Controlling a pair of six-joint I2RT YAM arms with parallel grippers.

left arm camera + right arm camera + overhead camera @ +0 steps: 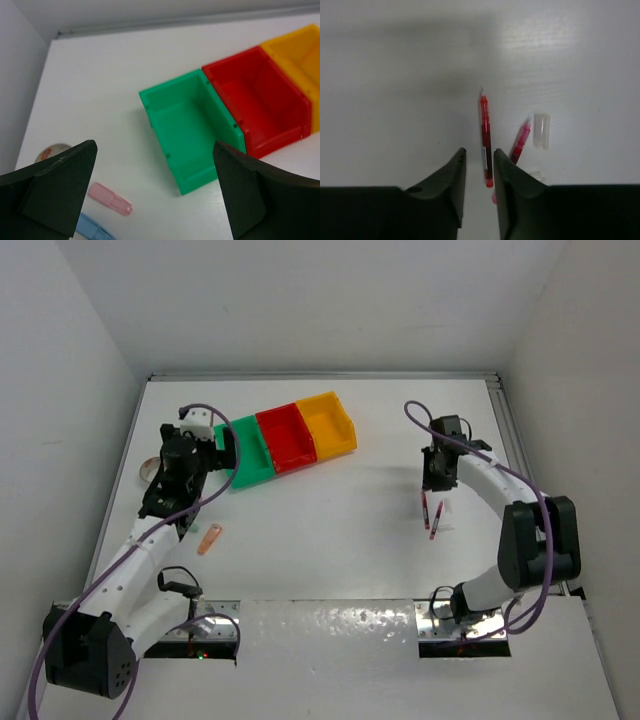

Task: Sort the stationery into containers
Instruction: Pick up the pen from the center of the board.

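The three joined bins, green (250, 452), red (288, 438) and yellow-orange (328, 422), stand at the back left; all look empty. My left gripper (222, 452) hovers by the green bin (192, 135), wide open (154, 146) and empty. A pink-orange stubby stick (110, 198) lies on the table (208, 538), a bluish stick (92, 227) beside it, and the tape roll (52, 150) at the far left. My right gripper (432, 478) hangs over two red pens (425, 508). Its jaws (480, 155) stand narrowly apart astride one pen (485, 137), not touching it. The second pen (520, 142) lies just right.
A small clear cap (541, 131) lies right of the pens, with another clear bit (535, 174) below it. White walls close in the table (340, 510) on three sides. Purple cables loop over both arms.
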